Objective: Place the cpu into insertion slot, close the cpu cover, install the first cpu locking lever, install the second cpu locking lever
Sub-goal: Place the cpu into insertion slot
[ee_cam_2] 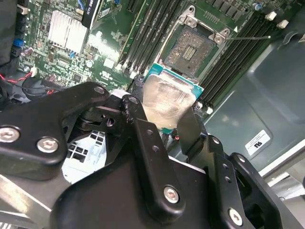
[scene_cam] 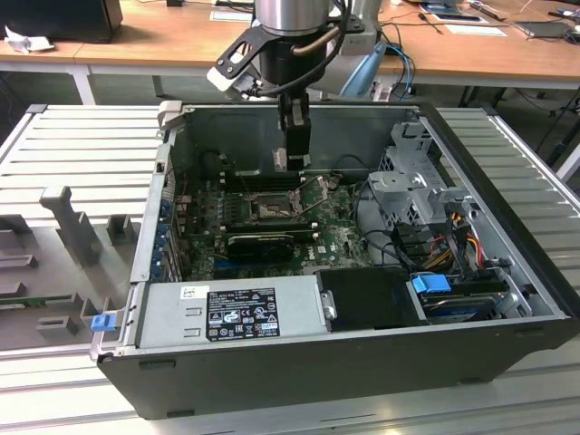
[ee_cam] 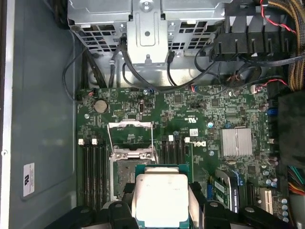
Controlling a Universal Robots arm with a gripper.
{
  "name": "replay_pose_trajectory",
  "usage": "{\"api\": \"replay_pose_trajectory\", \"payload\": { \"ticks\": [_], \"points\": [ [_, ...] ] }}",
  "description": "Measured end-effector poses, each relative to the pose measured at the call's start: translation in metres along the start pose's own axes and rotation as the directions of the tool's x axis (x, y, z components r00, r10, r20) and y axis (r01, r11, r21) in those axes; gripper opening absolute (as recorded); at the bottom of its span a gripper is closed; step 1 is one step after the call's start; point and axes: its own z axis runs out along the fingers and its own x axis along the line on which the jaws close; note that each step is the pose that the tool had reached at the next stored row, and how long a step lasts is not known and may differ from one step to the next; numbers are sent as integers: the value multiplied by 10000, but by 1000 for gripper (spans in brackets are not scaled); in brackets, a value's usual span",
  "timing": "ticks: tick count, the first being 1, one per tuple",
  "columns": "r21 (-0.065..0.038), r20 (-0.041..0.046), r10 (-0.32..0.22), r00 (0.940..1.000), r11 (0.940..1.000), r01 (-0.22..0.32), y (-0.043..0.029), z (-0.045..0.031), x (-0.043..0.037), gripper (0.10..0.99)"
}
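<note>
The first step is in hand; the cpu (ee_cam_2: 167,98) is pinched by its edges in the gripper (ee_cam_2: 164,117), held over the open socket (ee_cam_2: 189,50), not yet seated; squaring with the socket is judged necessary before lowering.

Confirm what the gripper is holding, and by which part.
The gripper holds the cpu, pinched by two opposite side edges, metal top showing, near the open socket.
</note>
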Motion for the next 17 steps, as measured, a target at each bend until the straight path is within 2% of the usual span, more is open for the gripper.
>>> {"api": "replay_pose_trajectory", "payload": {
  "ticks": [2, 5, 8, 11, 13, 16, 17],
  "points": [
    [0, 0, 4, 10000, 10000, -4, -4, 44, -1, 525],
    [-2, 9, 100, 9999, 10000, -100, -5, 58, -1, 525],
    [-12, 47, 531, 9986, 9986, -531, -6, 69, -1, 525],
    [-27, 93, 1078, 9941, 9942, -1078, -7, 80, -1, 525],
    [-42, 138, 1589, 9872, 9873, -1589, -8, 89, -2, 525],
    [-72, 206, 2418, 9701, 9703, -2417, -10, 109, -2, 525],
    [-73, 207, 2422, 9700, 9702, -2421, -12, 121, -3, 525]
  ]
}}
